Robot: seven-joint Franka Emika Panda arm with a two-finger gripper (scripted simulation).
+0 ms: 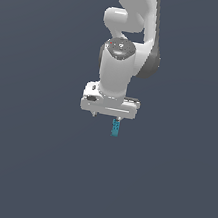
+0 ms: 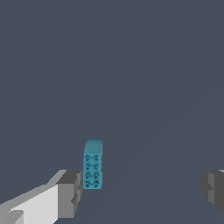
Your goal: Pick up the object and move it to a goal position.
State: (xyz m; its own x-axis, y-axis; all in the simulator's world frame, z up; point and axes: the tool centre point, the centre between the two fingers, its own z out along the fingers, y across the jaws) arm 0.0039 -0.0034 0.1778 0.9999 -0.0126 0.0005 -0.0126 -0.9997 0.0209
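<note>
Arm: white Panda arm [image 1: 121,57] hangs down the middle of the exterior view, wrist pointing downward.

End effector: end effector [image 1: 108,116] has its jaws spread wide and grips nothing. In the wrist view one grey fingertip [image 2: 70,192] sits just beside the block; the other fingertip [image 2: 213,189] is well apart from it, at the far edge of the picture.

Object: block [image 2: 92,165] is teal-blue, elongated and small, much narrower than the end effector. One long face carries two rows of small darker stud-like marks; the end away from the fingers is plain and slightly rounded.

Object position: in the exterior view the block [image 1: 115,128] shows just below the end effector's body, toward the exterior view's right of its centre.

Contact: whether the near fingertip touches the block cannot be told.

Counter: plain dark grey-blue counter [image 1: 24,167] fills both views.
</note>
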